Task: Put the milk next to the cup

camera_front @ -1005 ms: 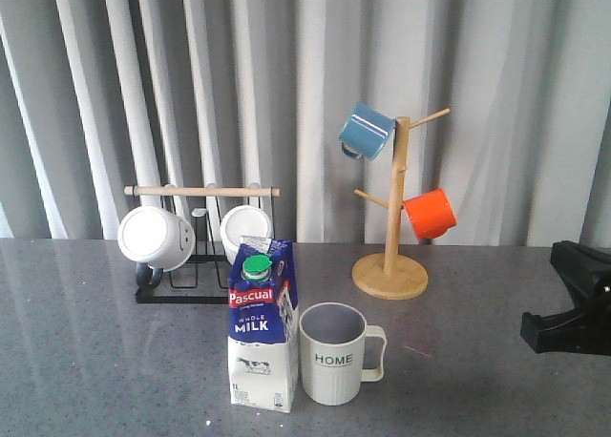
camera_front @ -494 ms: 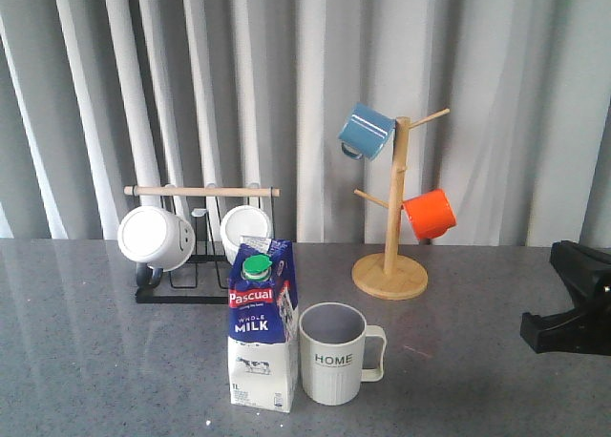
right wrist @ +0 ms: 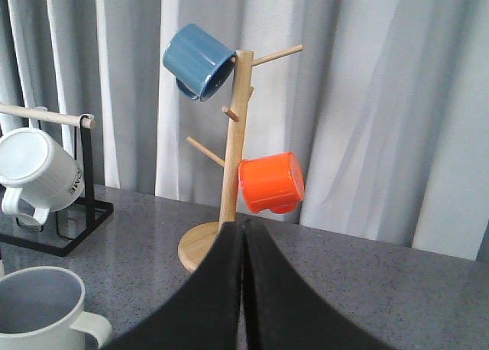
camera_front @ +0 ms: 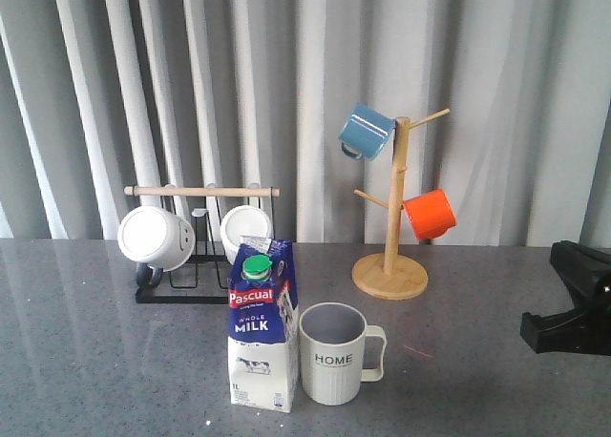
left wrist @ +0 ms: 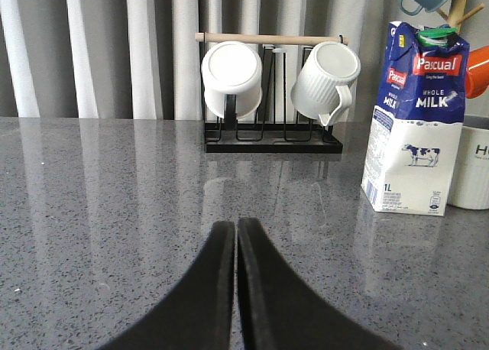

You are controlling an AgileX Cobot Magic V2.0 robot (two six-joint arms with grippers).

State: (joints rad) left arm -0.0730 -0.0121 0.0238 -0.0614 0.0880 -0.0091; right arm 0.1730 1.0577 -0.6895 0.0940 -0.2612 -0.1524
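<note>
The milk (camera_front: pixel 262 327) stands upright on the grey table, a blue and white carton with a green cap, directly left of the cup (camera_front: pixel 333 354). The cup is cream, ribbed, marked HOME, with its handle to the right; carton and cup nearly touch. In the left wrist view the milk (left wrist: pixel 417 121) stands well off from my left gripper (left wrist: pixel 235 226), whose fingers are shut on nothing. My right gripper (right wrist: pixel 243 226) is also shut and empty, with the cup (right wrist: pixel 38 310) at that view's corner. In the front view part of the right arm (camera_front: pixel 573 308) shows at the right edge.
A black wire rack (camera_front: pixel 181 289) with a wooden bar holds two white mugs (camera_front: pixel 156 237) behind the milk. A wooden mug tree (camera_front: pixel 391 265) at the back right carries a blue mug (camera_front: pixel 367 131) and an orange mug (camera_front: pixel 430 214). Grey curtains hang behind the table.
</note>
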